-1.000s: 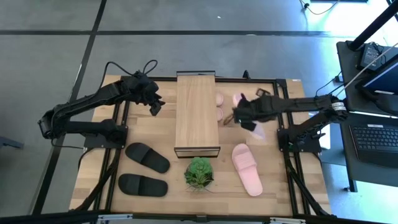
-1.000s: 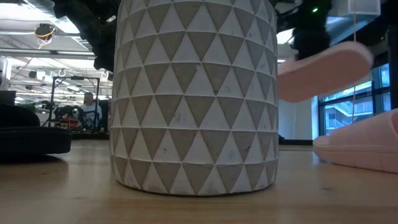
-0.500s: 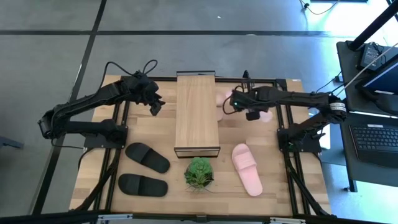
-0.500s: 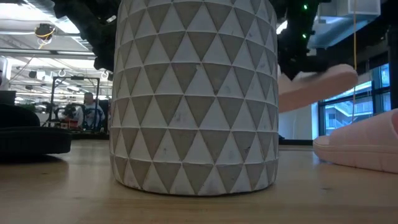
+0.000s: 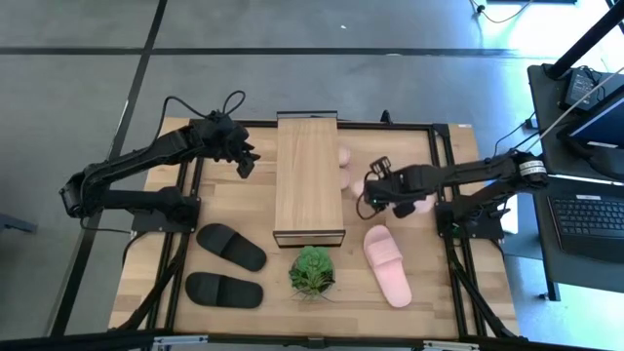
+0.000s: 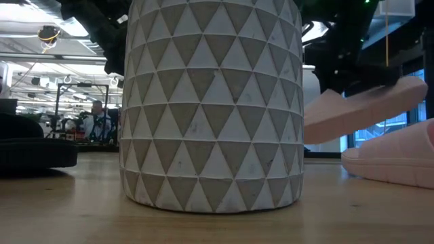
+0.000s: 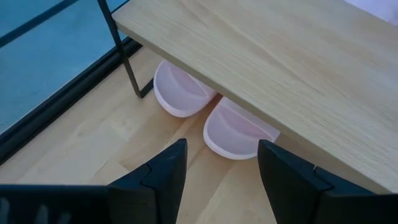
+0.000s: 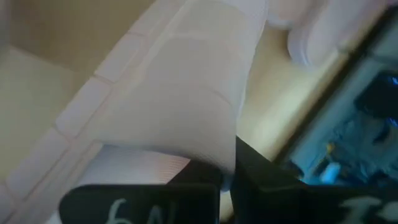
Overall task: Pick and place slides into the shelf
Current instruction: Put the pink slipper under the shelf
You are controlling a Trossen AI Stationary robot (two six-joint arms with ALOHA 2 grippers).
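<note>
1. Two arms are seen over the tabletop (image 5: 244, 210); the right gripper (image 5: 387, 198) is placed just beside the right side of the shelf (image 5: 308, 175), toward its near half.
2. A pink slide (image 6: 363, 108) is clamped by its strap between the right gripper's fingers and is held tilted, clear of the tabletop, as the low view shows.
3. In the right wrist view the ribbed pink strap (image 8: 186, 93) is seen pinched against one dark finger (image 8: 261, 180).
4. The left gripper (image 5: 243, 164) is held near the far left side of the shelf with its fingers (image 7: 158, 180) spread apart and nothing between them.
5. Two pink slides (image 7: 205, 112) are seen side by side under the shelf's plank in the left wrist view, their rounded ends poking out.
6. Another pink slide (image 5: 387, 263) is laid flat on the tabletop, near the front right corner of the shelf.
7. Two black slides (image 5: 229, 263) are laid on the tabletop at the front left.
8. A potted plant (image 5: 312, 271) is set just in front of the shelf.
</note>
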